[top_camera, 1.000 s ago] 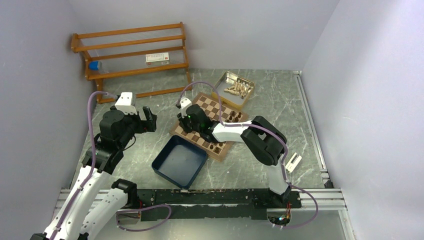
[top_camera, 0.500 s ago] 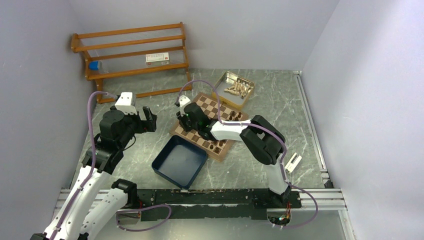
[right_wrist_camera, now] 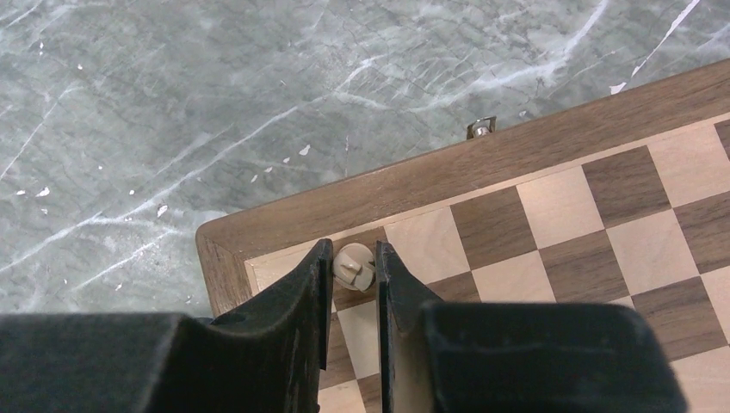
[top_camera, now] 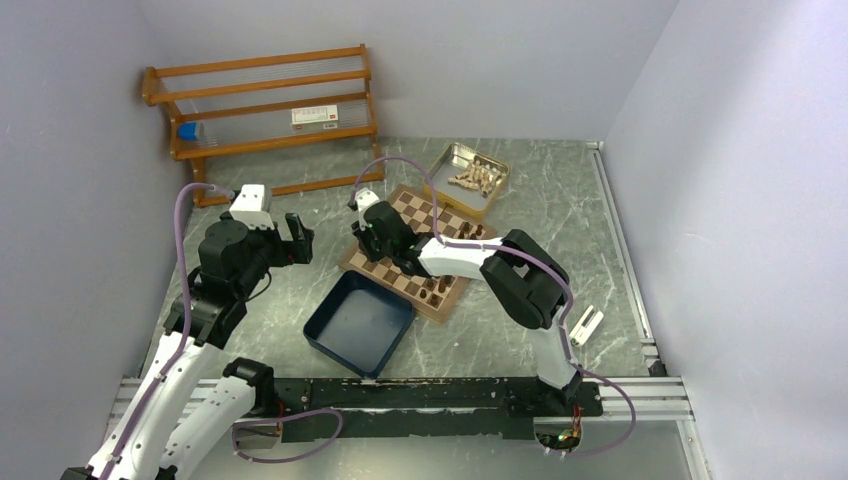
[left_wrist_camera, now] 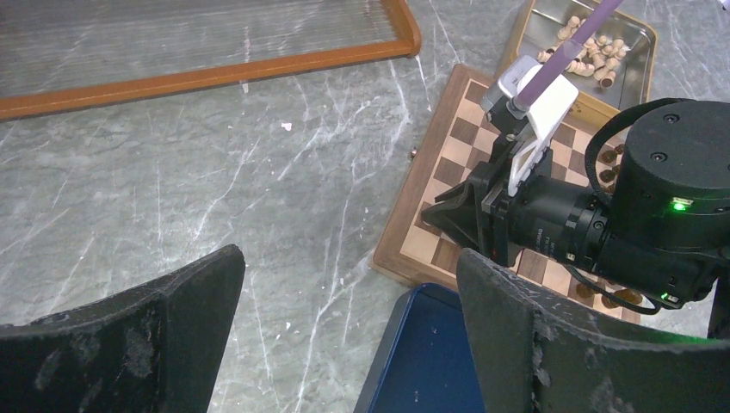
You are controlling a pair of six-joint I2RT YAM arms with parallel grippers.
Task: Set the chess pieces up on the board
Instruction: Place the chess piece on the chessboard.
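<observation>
We had the right gripper pinched on a light tan chess piece at the board's left corner; the left gripper hung wide open, empty.

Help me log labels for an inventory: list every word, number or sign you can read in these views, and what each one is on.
White label on the rack: printed, with reddish marks, too small to read.
Board, tin, tray: no writing visible.
No text can be read in any view.
</observation>
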